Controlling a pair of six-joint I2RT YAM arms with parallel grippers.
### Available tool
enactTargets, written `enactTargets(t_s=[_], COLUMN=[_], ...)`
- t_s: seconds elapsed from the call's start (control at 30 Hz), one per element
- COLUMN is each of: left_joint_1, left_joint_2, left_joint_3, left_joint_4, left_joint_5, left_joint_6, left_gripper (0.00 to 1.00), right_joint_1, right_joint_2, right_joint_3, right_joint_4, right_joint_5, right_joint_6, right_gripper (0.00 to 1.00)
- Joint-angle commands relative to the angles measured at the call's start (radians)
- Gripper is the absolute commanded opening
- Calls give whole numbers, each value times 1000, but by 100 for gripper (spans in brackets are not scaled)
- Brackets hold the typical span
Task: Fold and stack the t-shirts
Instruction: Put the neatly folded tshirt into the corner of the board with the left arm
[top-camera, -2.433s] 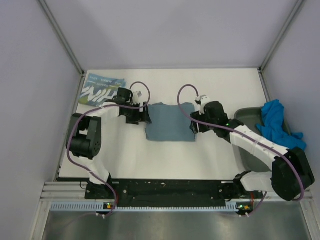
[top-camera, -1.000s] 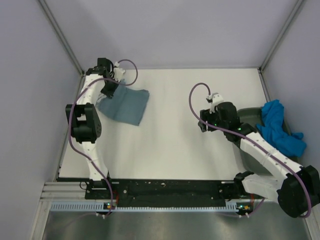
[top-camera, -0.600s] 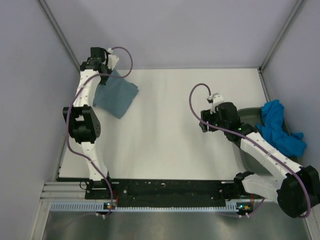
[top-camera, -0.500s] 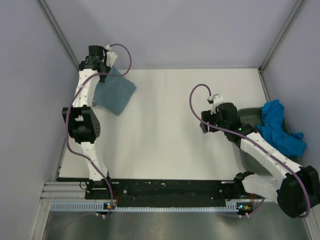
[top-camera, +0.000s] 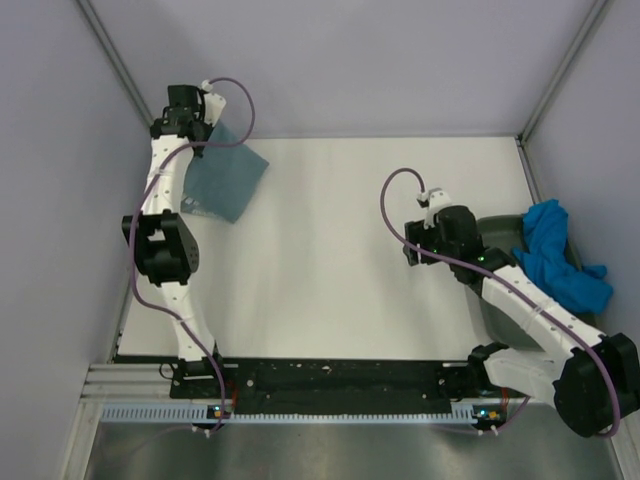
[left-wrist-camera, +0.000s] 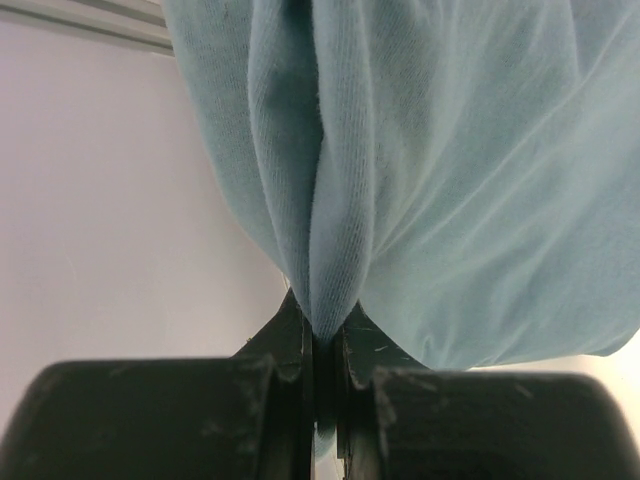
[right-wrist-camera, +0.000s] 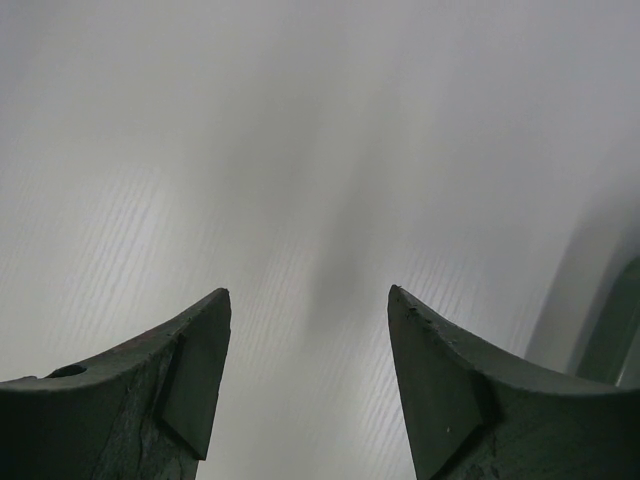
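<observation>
Now your left pincer (left-wrist-camera: 322, 350) clamps the slate-teal t-shirt (top-camera: 228, 178), hanging lengthwise down over the far-left tabletop (top-camera: 330, 270) corner; your right pincer (right-wrist-camera: 305, 380) stands apart.

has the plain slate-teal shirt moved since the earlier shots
Yes. The folded slate-teal shirt, pinched in the left tool, has travelled from the middle of the table to its far left corner.

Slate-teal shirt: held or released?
Held. Left wrist view shows the left claw shut on a fold of the slate-teal shirt.
</observation>
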Motion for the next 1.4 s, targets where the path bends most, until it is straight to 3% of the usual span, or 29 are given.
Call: enactTargets(t_s=[0.0, 0.37, 0.47, 0.5, 0.57, 0.7, 0.77, 0.9, 1.07, 1.23, 1.37], left_joint_1=[38, 91, 95, 97, 117, 164, 166, 140, 69, 17, 12], left_joint_2=[-44, 80, 136, 151, 162, 104, 43, -86, -304, -548, -776], left_joint_3=[39, 8, 16, 11, 5, -34, -94, -226, -503, -824, -1123], left_joint_4=[89, 161, 185, 204, 244, 300, 349, 301, 216, 233, 407], left_joint_5=[-18, -59, -164, -217, -286, -320, -328, -196, 75, 390, 560], left_joint_6=[-29, -35, -23, -12, -6, -33, -10, -27, -62, -121, -144], left_gripper=[0, 0, 24, 40, 52, 99, 99, 99, 99, 99, 99], right_joint_1=[-20, -24, -24, -24, -24, -24, -24, -23, -24, -26, -26], right_joint_2=[-29, -40, -42, -42, -45, -58, -62, -69, -100, -124, -138], right_joint_3=[4, 14, 17, 20, 21, 17, 18, 18, -12, -48, -88], right_joint_4=[6, -6, -15, -19, -23, -28, -26, -26, 1, 60, 109], right_joint_5=[17, 13, 16, 14, 8, 6, 8, 11, 25, 29, 46], right_joint_6=[-15, -28, -32, -30, -25, -25, -27, -25, -21, -9, 5], right_gripper=[64, 64, 64, 64, 64, 64, 64, 64, 65, 66, 66])
